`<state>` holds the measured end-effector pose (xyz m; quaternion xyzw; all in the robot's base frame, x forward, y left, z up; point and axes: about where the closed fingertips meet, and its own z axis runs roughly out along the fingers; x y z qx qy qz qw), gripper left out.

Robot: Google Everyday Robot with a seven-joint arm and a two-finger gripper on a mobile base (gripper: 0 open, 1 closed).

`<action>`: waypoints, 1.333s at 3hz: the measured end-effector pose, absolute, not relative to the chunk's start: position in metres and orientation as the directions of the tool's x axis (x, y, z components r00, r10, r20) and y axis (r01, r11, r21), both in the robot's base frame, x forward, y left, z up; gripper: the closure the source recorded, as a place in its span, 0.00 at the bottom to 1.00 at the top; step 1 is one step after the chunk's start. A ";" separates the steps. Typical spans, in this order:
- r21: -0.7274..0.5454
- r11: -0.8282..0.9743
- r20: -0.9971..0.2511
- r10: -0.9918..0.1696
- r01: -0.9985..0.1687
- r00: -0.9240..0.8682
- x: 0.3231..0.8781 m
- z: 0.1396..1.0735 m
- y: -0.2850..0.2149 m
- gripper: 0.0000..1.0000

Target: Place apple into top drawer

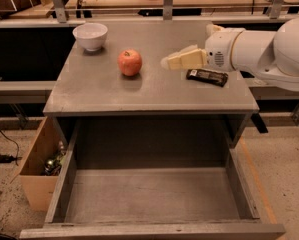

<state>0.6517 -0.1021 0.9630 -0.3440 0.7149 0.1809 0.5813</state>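
The apple (pixel 130 62) sits upright on the grey cabinet top (pixel 154 93), left of centre and towards the back, with its short stem pointing up. The gripper (pixel 167 63) hangs well above the same surface on the apple's right. Its cream tip points at the fruit, near it but not touching, and carries nothing that I can see. It is wide open. The white arm (pixel 259 49) reaches in from the right edge. A flat dark packet (pixel 206 77) lies on the top just beneath its wrist. A white bowl (pixel 90 35) stands at the back left corner, apart from the apple. Below the top, the top drawer (pixel 154 196) is pulled well out towards me, its grey bottom bare. An open cardboard box (pixel 35 166) stands on the floor at the cabinet's left side.
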 end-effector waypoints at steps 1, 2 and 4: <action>-0.139 0.682 -0.950 -0.296 -0.718 -0.096 0.700 0.947 -0.079 0.00; -0.141 0.660 -0.945 -0.311 -0.738 -0.097 0.723 0.936 -0.057 0.00; -0.102 0.592 -0.948 -0.302 -0.800 -0.102 0.748 0.905 0.001 0.00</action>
